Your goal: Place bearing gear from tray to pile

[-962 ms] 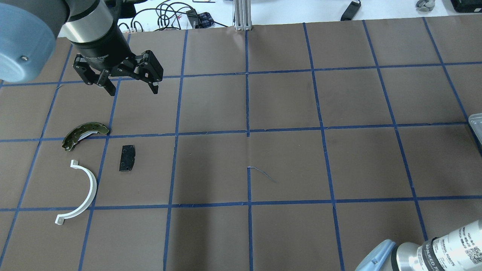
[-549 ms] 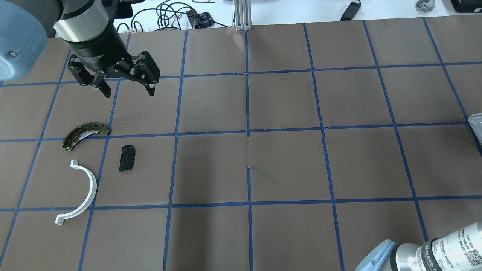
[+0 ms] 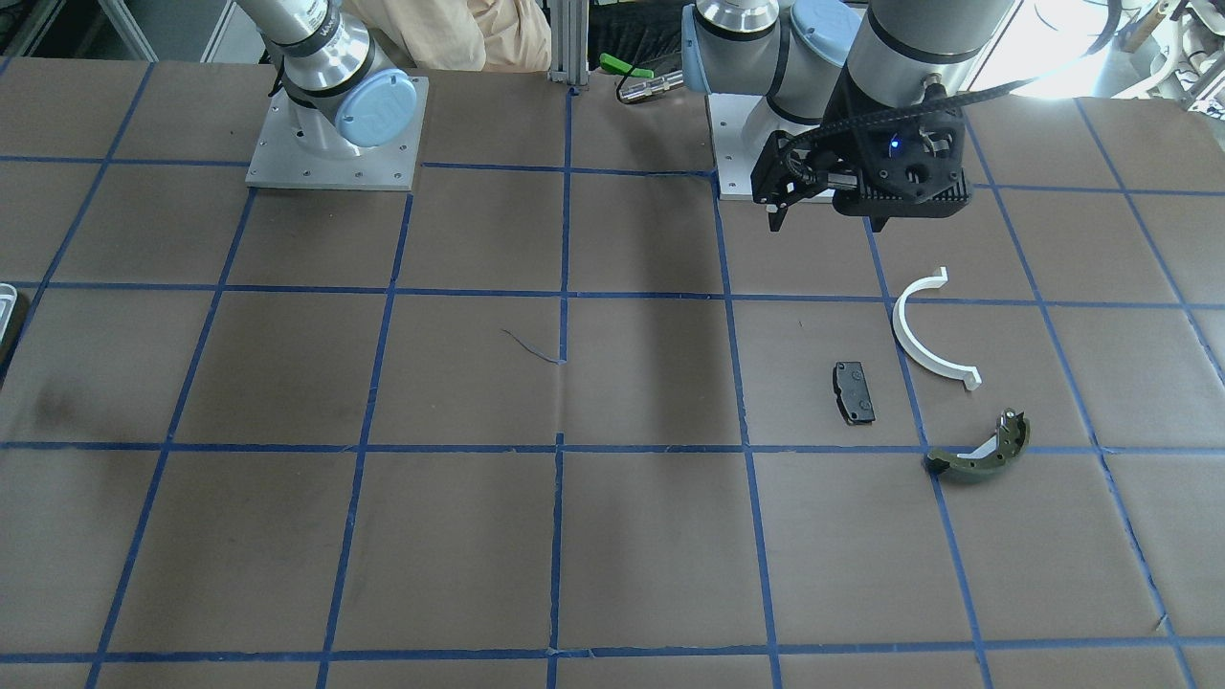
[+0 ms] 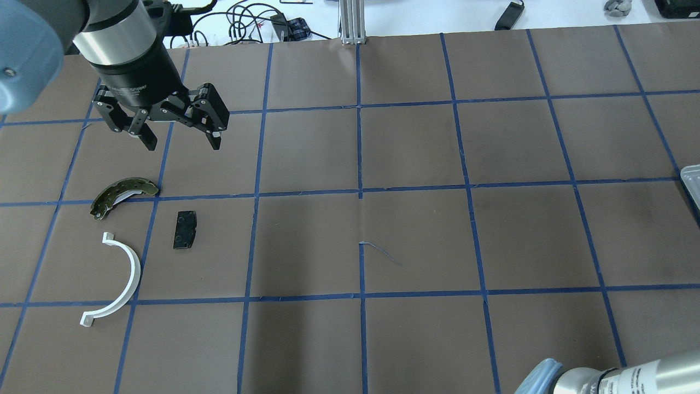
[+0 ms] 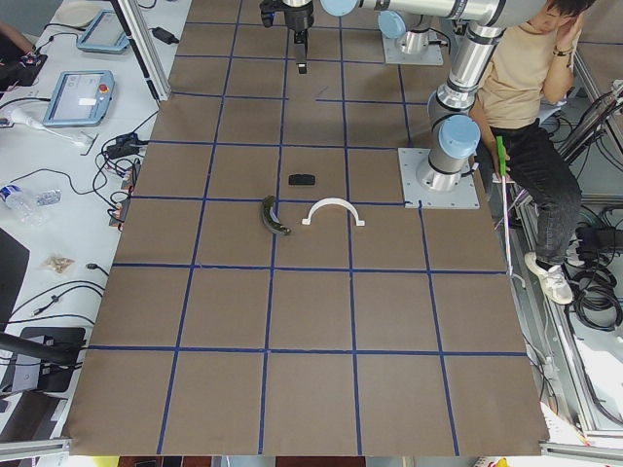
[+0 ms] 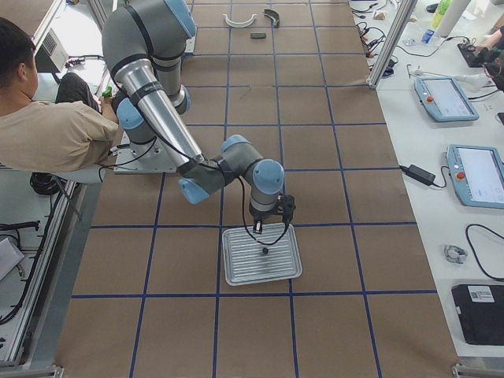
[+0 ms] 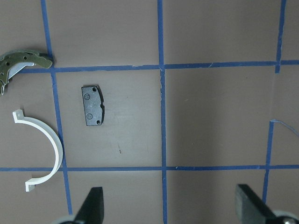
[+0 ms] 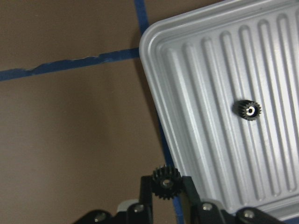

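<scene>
**Right gripper holds a small black gear at the tray's edge, far from the pile**

Seen from above, a table (image 4: 415,241) covered in brown paper is marked into squares by blue tape (image 4: 359,148).

At the far left, the left gripper (image 4: 181,143) hangs above the table with its two black fingers spread wide and nothing between them. Its wrist camera looks straight down on the pile (image 7: 70,116).

The pile is three loose parts, near one another but not touching. An olive-green curved brake shoe (image 4: 123,196) lies closest to the left gripper. A small black rectangular pad (image 4: 185,230) lies just to its right and nearer the robot. A white half-ring (image 4: 117,279) lies nearest the robot.

The middle of the table is plain paper and tape.

At the far right edge, only a sliver of the pale grey tray (image 4: 690,183) shows. The view from the robot's right shows the whole ribbed tray (image 6: 236,272), with the right arm bent down over it.

The right wrist camera shows the right gripper (image 8: 166,190) with its fingertips narrowed onto the bearing gear (image 8: 166,181), a small black toothed wheel pinched between them. The gear sits over the tray's (image 8: 210,93) rounded rim, beside a blue tape line. A second gear (image 8: 247,110) lies in a groove inside the tray, apart from the held one.

The held gear is well apart from the pile, at the opposite end of the table
</scene>
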`<state>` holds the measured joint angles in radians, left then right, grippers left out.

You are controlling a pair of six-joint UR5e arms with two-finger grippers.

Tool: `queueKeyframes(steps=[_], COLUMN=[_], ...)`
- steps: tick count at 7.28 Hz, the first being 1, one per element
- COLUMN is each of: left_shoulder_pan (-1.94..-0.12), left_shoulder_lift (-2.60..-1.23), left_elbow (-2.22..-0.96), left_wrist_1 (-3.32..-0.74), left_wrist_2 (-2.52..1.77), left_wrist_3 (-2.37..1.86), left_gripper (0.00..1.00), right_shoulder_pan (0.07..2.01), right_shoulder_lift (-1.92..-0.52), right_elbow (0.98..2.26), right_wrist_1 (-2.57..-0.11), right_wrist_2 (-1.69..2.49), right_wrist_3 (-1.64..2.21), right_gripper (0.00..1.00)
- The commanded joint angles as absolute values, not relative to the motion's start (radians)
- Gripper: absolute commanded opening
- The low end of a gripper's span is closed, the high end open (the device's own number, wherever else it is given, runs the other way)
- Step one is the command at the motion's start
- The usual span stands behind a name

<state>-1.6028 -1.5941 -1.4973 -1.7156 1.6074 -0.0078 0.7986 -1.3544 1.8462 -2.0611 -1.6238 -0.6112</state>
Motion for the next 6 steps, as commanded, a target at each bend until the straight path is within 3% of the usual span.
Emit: queueKeyframes(steps=[1, 6], left_shoulder_pan=[-1.603, -1.603], left_shoulder_lift=[-1.603, -1.582], left_elbow=[-1.496, -1.535], left_wrist_1=[-1.698, -1.626], left_wrist_2=[1.618, 1.605], left_wrist_3=[0.072, 0.064], left_gripper=[1.00, 1.00], right_shoulder_pan=[1.036, 1.705], right_shoulder_lift=[-1.480, -1.424], right_elbow=[1.955, 1.948], right_wrist_1=[-2.052, -2.097], right_wrist_2=[-1.618, -1.534], right_wrist_3=[-0.341, 0.295], right_gripper=[0.12, 0.12])
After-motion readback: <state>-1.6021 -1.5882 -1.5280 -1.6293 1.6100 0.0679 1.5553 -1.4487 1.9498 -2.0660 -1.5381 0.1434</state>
